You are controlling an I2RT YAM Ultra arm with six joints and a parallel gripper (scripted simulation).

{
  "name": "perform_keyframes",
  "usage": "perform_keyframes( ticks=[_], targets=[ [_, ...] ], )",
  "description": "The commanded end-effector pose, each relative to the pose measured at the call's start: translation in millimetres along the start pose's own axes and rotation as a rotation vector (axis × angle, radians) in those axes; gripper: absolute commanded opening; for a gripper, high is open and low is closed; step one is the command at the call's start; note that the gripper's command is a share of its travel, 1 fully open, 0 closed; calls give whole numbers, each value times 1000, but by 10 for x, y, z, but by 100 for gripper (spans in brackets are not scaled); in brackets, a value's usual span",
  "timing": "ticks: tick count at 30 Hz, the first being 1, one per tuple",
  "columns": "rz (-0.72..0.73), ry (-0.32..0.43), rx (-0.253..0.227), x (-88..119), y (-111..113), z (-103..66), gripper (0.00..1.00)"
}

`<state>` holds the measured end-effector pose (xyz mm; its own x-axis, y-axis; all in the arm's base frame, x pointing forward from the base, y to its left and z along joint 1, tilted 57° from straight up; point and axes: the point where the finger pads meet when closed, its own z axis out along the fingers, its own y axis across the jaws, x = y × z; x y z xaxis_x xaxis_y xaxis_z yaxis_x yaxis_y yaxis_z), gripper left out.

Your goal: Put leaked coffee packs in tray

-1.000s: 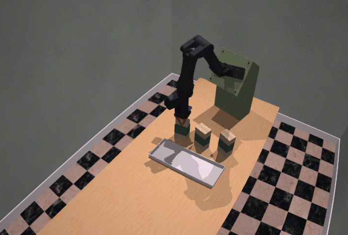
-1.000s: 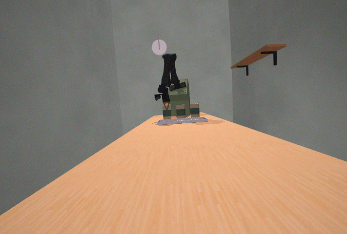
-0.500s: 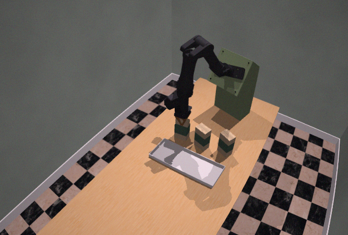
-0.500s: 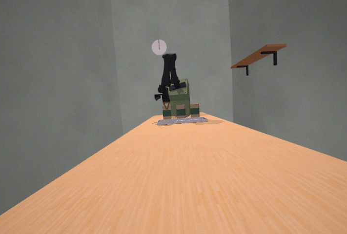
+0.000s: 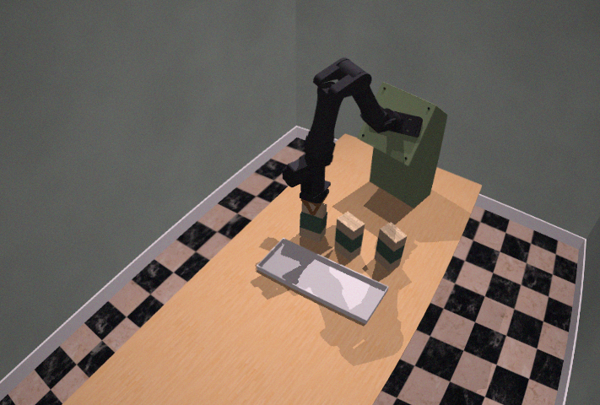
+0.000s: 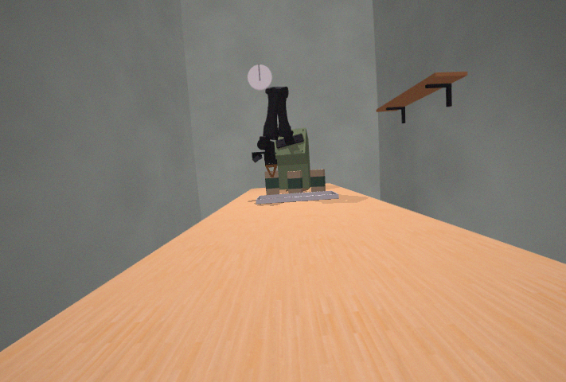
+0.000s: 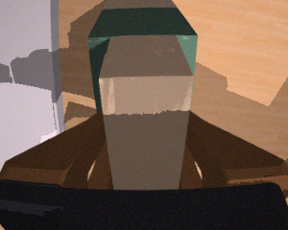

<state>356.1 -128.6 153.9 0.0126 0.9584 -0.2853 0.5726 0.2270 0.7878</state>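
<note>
Three tan coffee packs with a dark green band are in a row behind a grey tray on the wooden table. My gripper [image 5: 313, 207] comes straight down on the left pack [image 5: 312, 220] and is shut on its top, with a brown finger on each flat side. In the wrist view the squeezed pack [image 7: 146, 111] looks narrow between my fingers and is lifted just off the table. The middle pack [image 5: 349, 231] and the right pack [image 5: 391, 242] stand upright and apart from me. The exterior view shows the left pack [image 6: 271, 181] and the tray [image 6: 297, 196] small.
A green slanted box [image 5: 405, 148] that carries my arm stands behind the packs. The tray's rim lies just in front of the left pack [image 7: 23, 90]. A checkered floor [image 5: 505, 305] surrounds the table; a wall shelf [image 6: 420, 90] hangs at the right.
</note>
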Motion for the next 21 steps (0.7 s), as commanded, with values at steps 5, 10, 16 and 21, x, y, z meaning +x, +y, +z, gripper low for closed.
perform_keyframes(
  ticks=[5,10,16,21],
  targets=[
    [4,-4,15,-7,-81,-292,26],
    [4,-4,15,-4,-81,-438,26],
    [4,-4,15,-3,-80,-491,26],
    [4,-10,16,-14,-80,-498,26]
  ],
)
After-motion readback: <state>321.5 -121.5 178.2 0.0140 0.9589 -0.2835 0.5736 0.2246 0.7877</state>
